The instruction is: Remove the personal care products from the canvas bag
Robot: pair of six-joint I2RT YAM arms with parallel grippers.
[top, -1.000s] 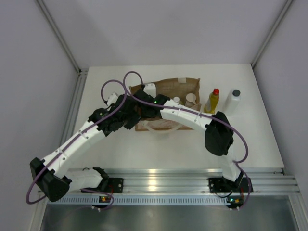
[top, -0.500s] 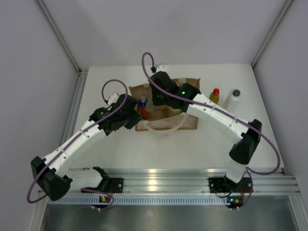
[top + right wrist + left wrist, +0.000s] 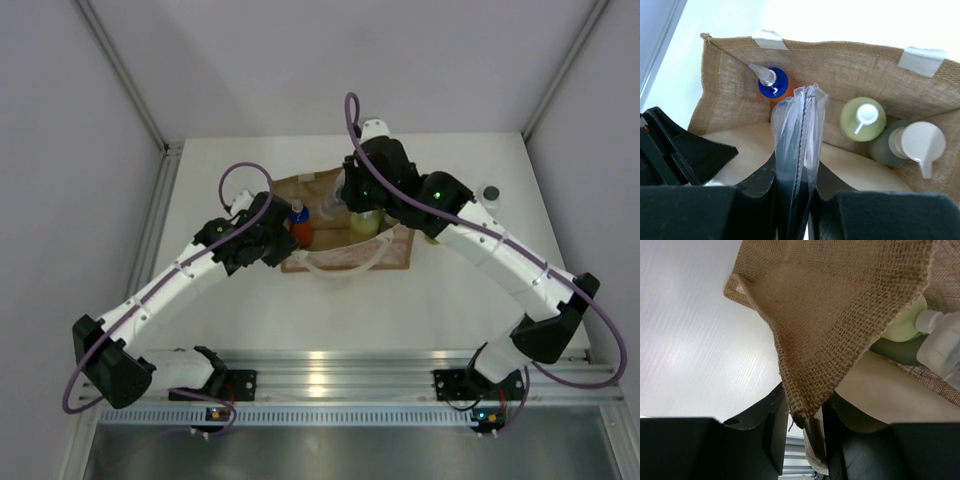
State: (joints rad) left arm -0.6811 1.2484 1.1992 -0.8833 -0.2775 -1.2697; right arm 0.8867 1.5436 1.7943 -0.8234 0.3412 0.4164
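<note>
Canvas bag [image 3: 850,70]: edge was pinched in the part-open left gripper [image 3: 802,415], probably so the mouth was held open. Clear packet [image 3: 797,130]: clamped in the right gripper [image 3: 795,185] above the bag. Orange bottle [image 3: 774,82], pale green bottle [image 3: 862,119] and grey-green bottle [image 3: 881,150] were seen standing inside.

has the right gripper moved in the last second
Yes. The right gripper has swung rightward from the left end of the canvas bag to above its middle, near the far edge, shut on a clear tube.
</note>
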